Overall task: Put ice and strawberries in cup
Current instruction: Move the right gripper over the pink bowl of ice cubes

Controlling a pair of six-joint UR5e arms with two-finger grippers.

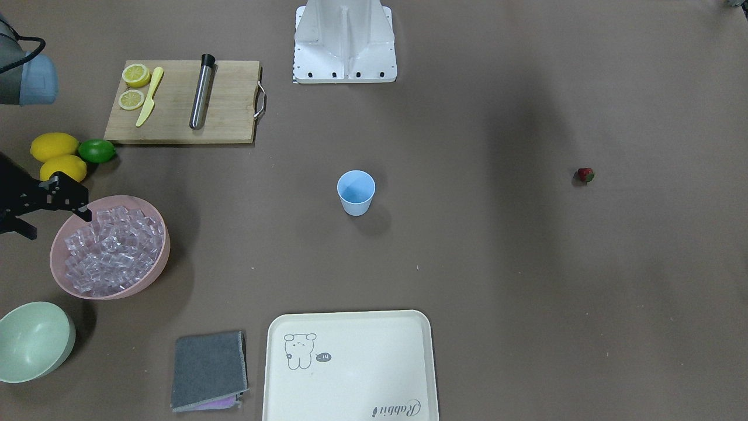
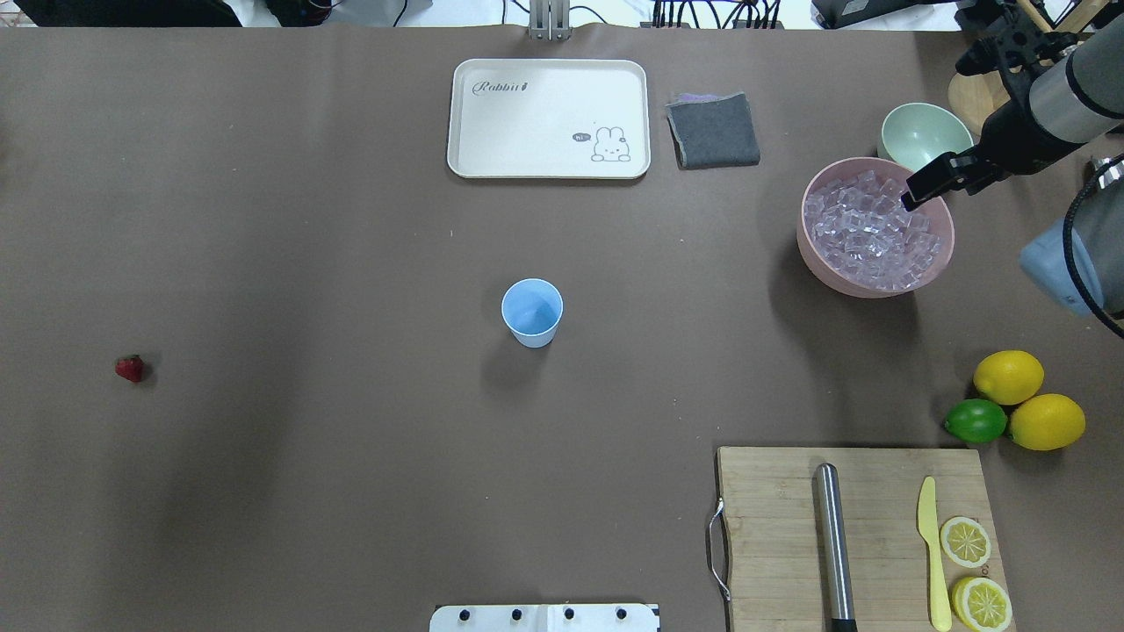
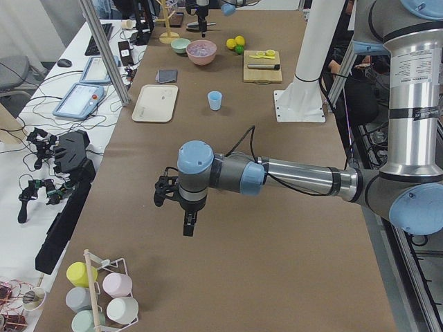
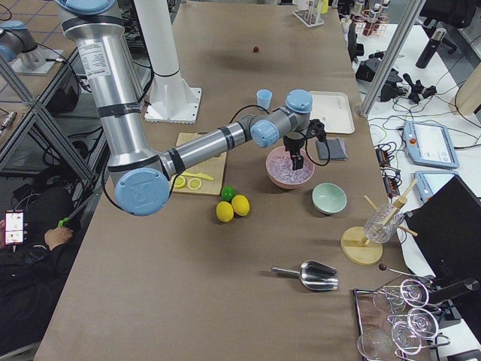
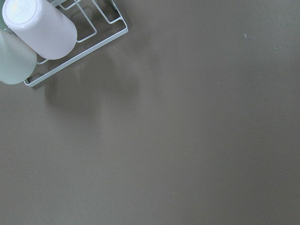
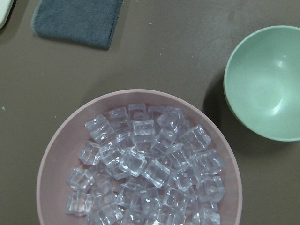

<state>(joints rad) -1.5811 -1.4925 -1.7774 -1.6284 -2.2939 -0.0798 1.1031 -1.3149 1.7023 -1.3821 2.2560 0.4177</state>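
Ice-fetching step: right gripper [image 2: 918,189], jaw state indiscernible, hovers at frame right above pink bowl [image 2: 821,263] of ice [image 2: 869,237]; next, descend and pinch one cube.

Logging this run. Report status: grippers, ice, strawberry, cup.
Right gripper over the pink bowl of ice, jaw state unclear. Left gripper far off, unreadable. Cup empty, upright mid-table. Strawberry alone on the table. Nothing in the way.
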